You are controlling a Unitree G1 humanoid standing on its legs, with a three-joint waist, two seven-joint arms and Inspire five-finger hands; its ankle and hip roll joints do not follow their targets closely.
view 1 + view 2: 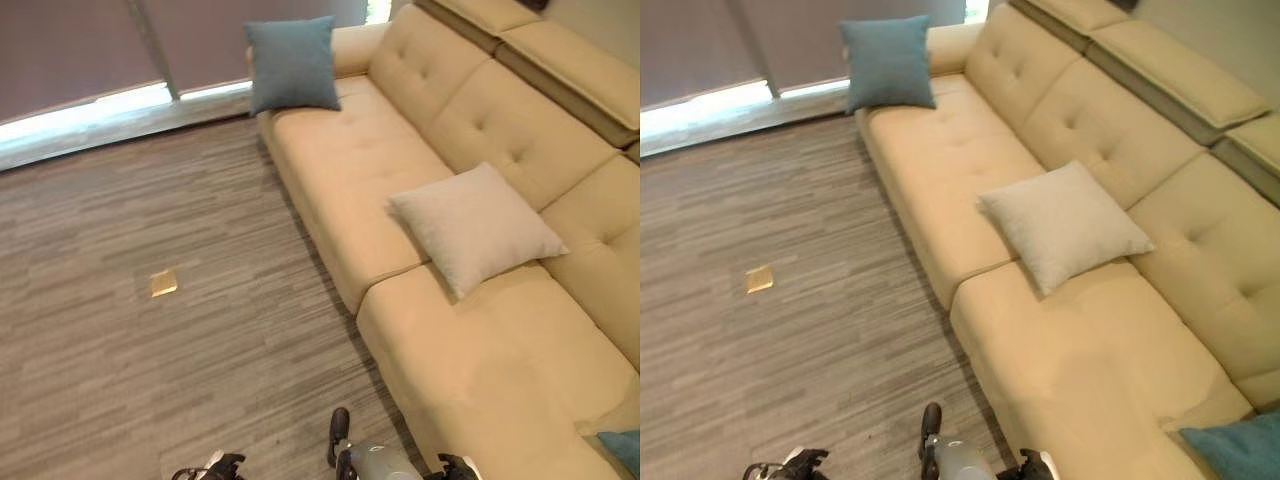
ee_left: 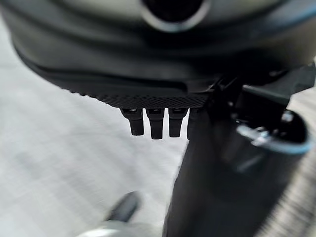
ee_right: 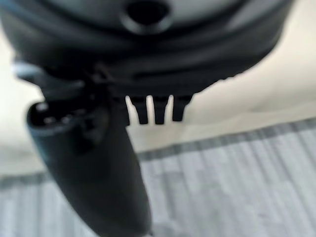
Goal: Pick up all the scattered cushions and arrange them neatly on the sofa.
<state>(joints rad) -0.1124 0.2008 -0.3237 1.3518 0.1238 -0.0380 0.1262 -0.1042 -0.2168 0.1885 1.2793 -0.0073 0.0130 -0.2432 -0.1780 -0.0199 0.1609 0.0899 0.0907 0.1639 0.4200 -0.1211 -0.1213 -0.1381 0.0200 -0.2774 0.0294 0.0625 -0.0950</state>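
A long cream sofa (image 1: pixel 340 190) runs along the right side. A teal cushion (image 1: pixel 292 63) stands upright against the far armrest. A pale beige cushion (image 1: pixel 475 227) leans on the backrest at mid-sofa. The corner of another teal cushion (image 1: pixel 1238 445) lies on the seat at the near right edge. My left hand (image 2: pixel 155 123) hangs over the floor with its fingers straight and nothing in it. My right hand (image 3: pixel 153 111) is also open and empty, beside the sofa's front edge (image 3: pixel 276 98).
Grey striped floor (image 1: pixel 150 380) spreads to the left of the sofa. A small brass floor plate (image 1: pixel 163 283) is set into it. Drawn blinds (image 1: pixel 70 50) and a bright sill strip close the far side.
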